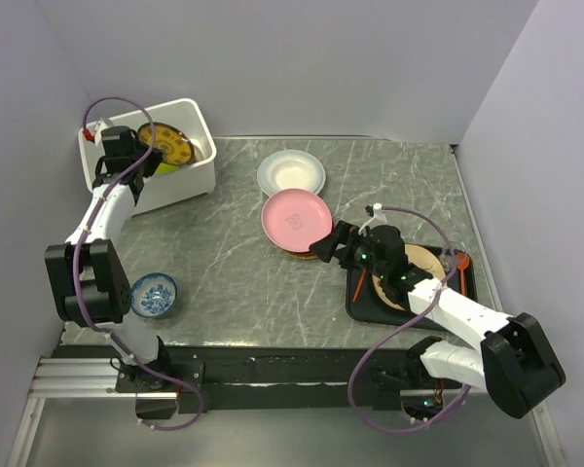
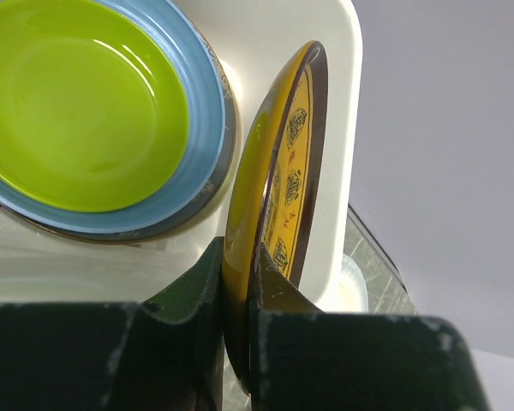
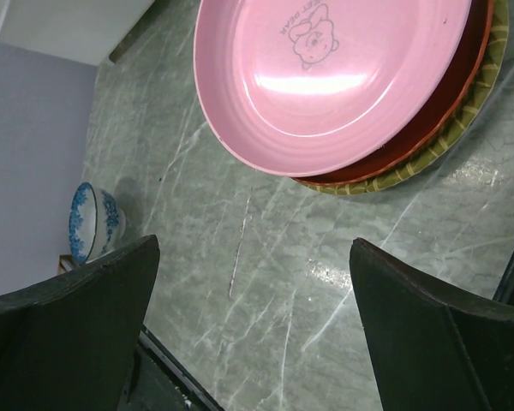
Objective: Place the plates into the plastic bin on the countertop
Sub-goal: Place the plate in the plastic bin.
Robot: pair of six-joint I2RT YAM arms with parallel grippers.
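yellow patterned plate (image 2: 278,163) is in the plastic bin (image 1: 188,181), far left on the countertop (image 1: 224,263). it stands on edge, long axis near upright, patterned face close to the bin wall, back toward the green plate (image 2: 77,103) nested in the light blue plate (image 2: 207,111). left gripper (image 2: 240,265) is clenched on its lower rim. right gripper (image 3: 253,248) is released, jaws wide, over bare stone just near the pink plate (image 3: 325,77).

Countertop (image 1: 224,263): bin (image 1: 182,185), plates (image 1: 294,219) (bowl (image 1: 156,294), tray (image 1: 470,288))
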